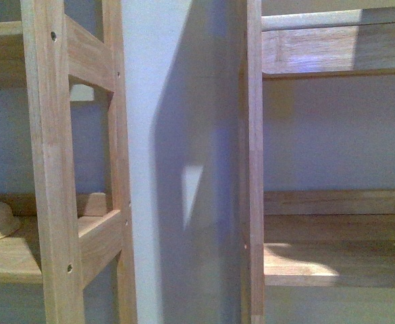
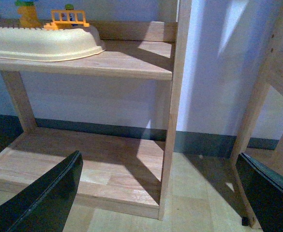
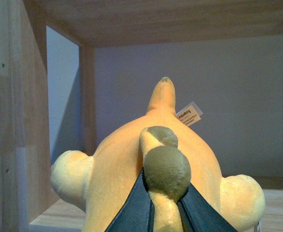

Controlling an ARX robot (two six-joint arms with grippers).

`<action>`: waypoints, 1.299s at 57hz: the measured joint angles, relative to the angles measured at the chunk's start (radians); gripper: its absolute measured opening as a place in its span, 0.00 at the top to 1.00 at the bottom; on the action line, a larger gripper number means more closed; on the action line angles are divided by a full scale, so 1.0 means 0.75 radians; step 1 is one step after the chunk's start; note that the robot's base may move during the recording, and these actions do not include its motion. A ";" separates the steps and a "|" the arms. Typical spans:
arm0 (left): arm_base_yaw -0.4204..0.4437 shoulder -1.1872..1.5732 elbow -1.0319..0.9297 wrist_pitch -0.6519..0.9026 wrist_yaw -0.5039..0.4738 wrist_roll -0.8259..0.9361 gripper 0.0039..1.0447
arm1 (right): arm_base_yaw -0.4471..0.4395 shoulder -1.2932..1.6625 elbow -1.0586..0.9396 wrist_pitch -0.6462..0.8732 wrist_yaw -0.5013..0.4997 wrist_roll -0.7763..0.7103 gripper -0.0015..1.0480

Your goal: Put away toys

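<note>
A: Background: pale wall, wooden shelf units (image 1: 48, 169). Where's the toy?
B: Plush animal (image 3: 122, 169) sits inside a shelf bay, over the shelf board (image 3: 276, 205); contact unclear. Right pincer (image 3: 164, 198) is pinched narrow on an olive back bump (image 3: 166, 171).
A: Risk?
B: Thin grip on one bump, so it may slip or roll off on release. Left pincer (image 2: 153, 193) is wide apart and empty.
</note>
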 joint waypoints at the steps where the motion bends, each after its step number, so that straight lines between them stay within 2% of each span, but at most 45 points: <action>1: 0.000 0.000 0.000 0.000 0.000 0.000 0.06 | 0.008 0.016 0.008 0.005 -0.001 0.005 0.95; 16: 0.000 0.000 0.000 0.000 0.000 0.000 0.06 | 0.125 0.176 0.098 0.055 0.024 0.017 0.95; 37: 0.000 0.000 0.000 0.000 -0.001 0.000 0.06 | 0.307 0.406 0.211 0.131 0.147 -0.035 0.95; 74: 0.000 0.000 0.000 0.000 -0.001 0.000 0.06 | 0.440 0.762 0.482 0.182 0.268 -0.025 0.95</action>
